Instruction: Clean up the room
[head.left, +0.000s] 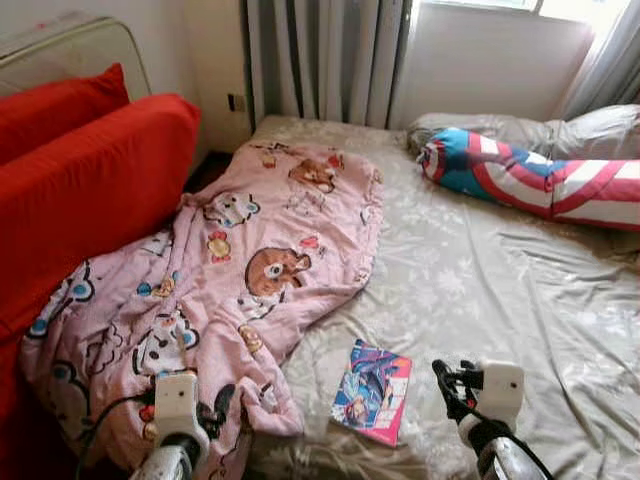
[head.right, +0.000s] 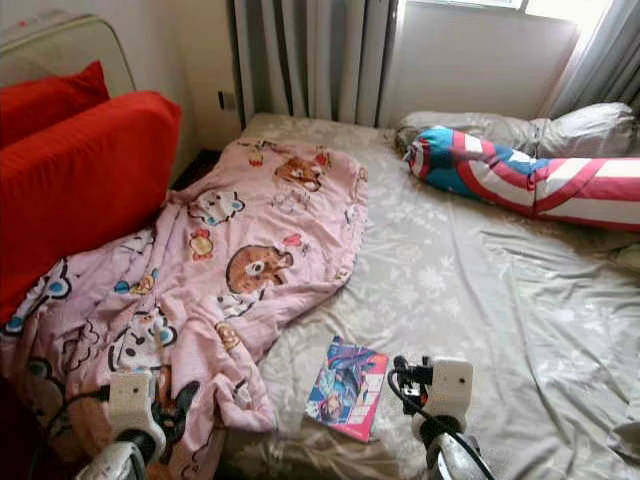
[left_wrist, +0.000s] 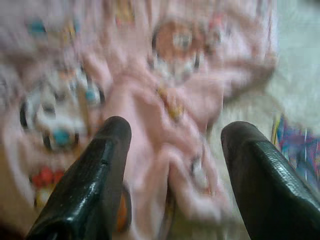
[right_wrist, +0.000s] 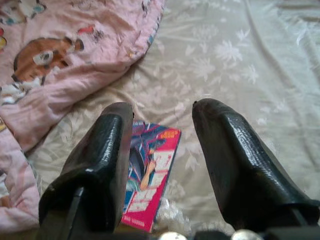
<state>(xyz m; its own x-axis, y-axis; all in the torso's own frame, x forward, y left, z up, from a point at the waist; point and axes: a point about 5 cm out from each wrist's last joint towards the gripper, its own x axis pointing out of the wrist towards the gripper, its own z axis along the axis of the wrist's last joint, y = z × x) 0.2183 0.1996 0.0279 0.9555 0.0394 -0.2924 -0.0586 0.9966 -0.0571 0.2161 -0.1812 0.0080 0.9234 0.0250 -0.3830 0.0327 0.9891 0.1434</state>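
A pink cartoon-print blanket (head.left: 230, 270) lies crumpled across the left half of the bed. A colourful book (head.left: 372, 390) rests flat on the sheet near the bed's front edge. My left gripper (left_wrist: 172, 130) is open, hovering over the blanket's near folds; its wrist (head.left: 178, 405) shows at the bottom left. My right gripper (right_wrist: 162, 112) is open well above the bed, with nothing between its fingers; its wrist (head.left: 495, 395) sits right of the book.
A red sofa cushion (head.left: 80, 180) stands against the bed's left side. A long red, white and blue bolster (head.left: 530, 180) and grey pillows (head.left: 560, 130) lie at the bed's far right. The grey floral sheet (head.left: 480, 290) is bare on the right. Curtains (head.left: 320, 60) hang behind.
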